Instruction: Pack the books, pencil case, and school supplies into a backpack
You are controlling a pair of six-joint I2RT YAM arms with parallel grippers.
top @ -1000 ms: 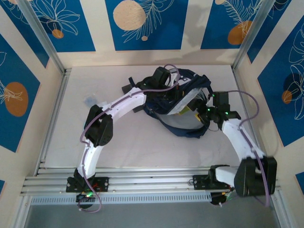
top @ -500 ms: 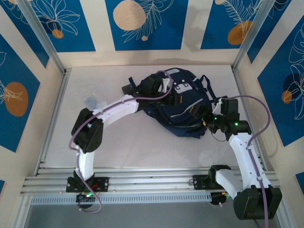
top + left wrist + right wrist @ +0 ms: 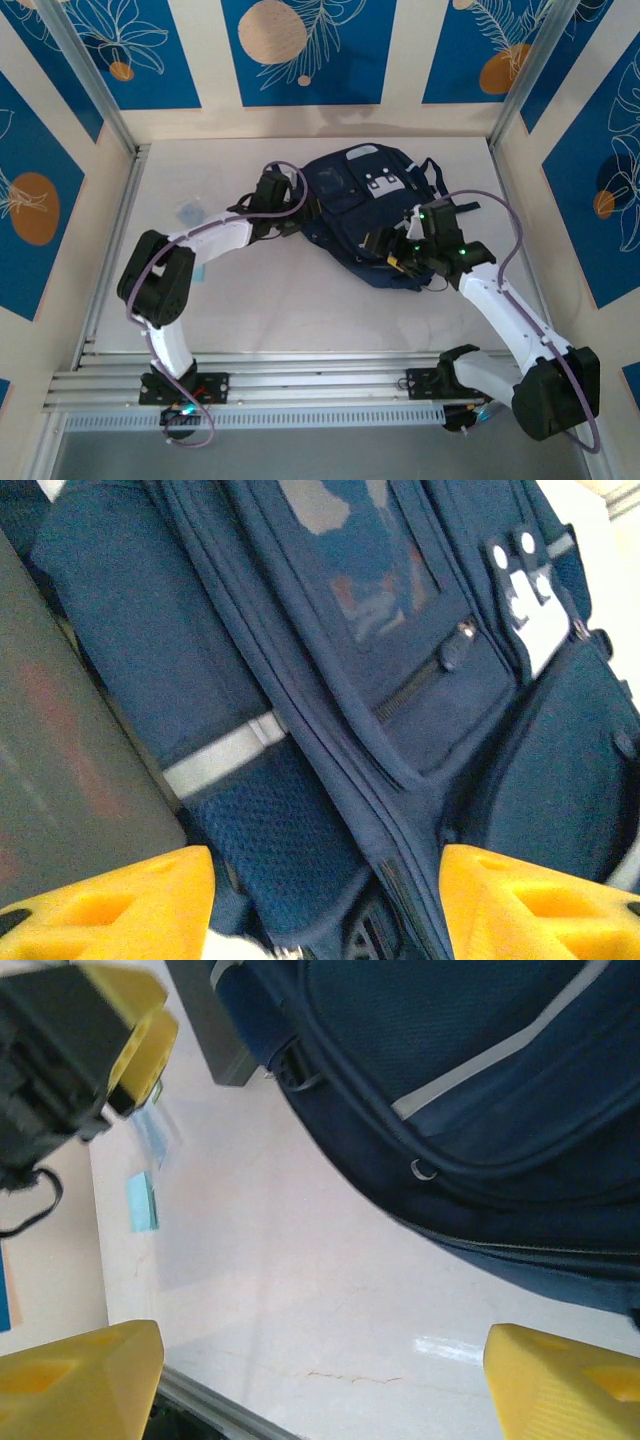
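The navy backpack (image 3: 372, 205) lies front-up at the table's middle back, white patches on top; it shows close up in the left wrist view (image 3: 330, 680) and the right wrist view (image 3: 470, 1080). My left gripper (image 3: 297, 212) is at its left side, open, the yellow fingers (image 3: 110, 900) standing wide with the fabric just beyond them and nothing gripped. My right gripper (image 3: 383, 247) hangs open over bare table at the pack's near edge (image 3: 320, 1380). A light-blue pad (image 3: 188, 212) (image 3: 141, 1202) and a whitish clear piece (image 3: 160, 1130) lie at the left. The books and pencil case are out of view.
The left gripper (image 3: 140, 1020) appears at the top left of the right wrist view. A grey flat panel (image 3: 215, 1030) (image 3: 60, 730) sits against the pack's left side. A metal rail (image 3: 110, 250) borders the table's left edge; another rail (image 3: 220, 1410) runs along its near edge.
The backpack, held open a second ago with something yellow inside, now lies flat with its front up. My left gripper opened and drew back left. My right gripper shifted left along the near edge.
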